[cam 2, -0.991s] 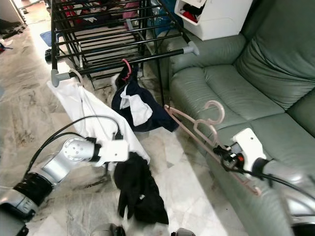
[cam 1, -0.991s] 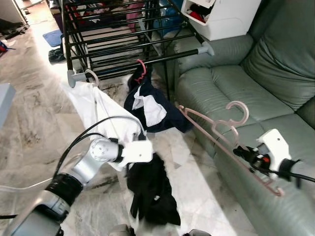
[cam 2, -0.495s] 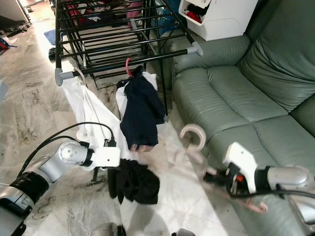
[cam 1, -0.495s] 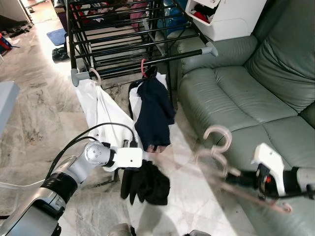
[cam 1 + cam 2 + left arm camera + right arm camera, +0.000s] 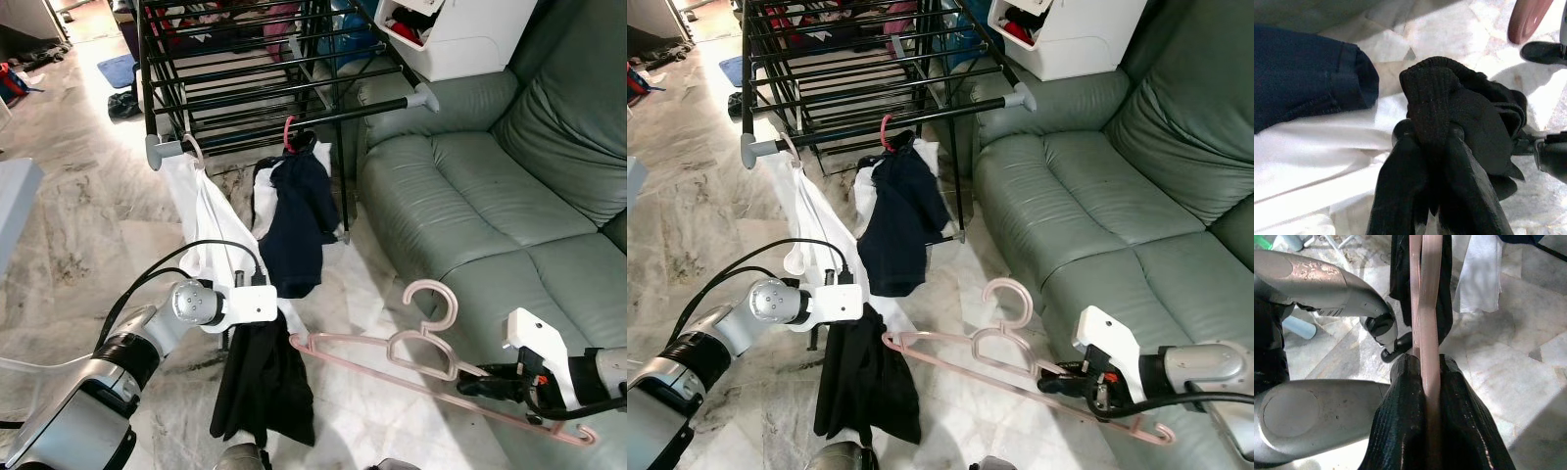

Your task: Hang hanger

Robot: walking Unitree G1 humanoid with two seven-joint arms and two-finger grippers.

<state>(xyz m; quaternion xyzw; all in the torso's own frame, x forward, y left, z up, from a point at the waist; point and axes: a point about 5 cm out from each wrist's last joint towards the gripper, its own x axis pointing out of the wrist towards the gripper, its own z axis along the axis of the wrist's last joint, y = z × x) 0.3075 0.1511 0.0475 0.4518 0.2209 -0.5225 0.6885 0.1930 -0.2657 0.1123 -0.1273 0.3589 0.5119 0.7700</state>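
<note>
Right hand (image 5: pixel 1070 384) clamped on the thin, stiff, light pink hanger (image 5: pixel 431 367) low by the green sofa (image 5: pixel 490 196), left hand (image 5: pixel 1425 161) squeezing the soft, floppy black shirt (image 5: pixel 260 382), best held by its collar, drying rack (image 5: pixel 255 69) farther off.

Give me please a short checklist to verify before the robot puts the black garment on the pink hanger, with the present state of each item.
1. Right gripper shut on the pink hanger: ok, the fingers clamp its bar.
2. Left gripper shut on the black garment: ok, cloth is pinched between the fingers.
3. Hanger end near the garment: ok, its tip almost reaches the hanging cloth.
4. Garment opening facing the hanger: cannot tell, the cloth hangs bunched.
5. Free space on the drying rack rail: ok, bare rail between the navy garment and the sofa side.
6. Hanger hook free: ok, nothing caught on it.
</note>
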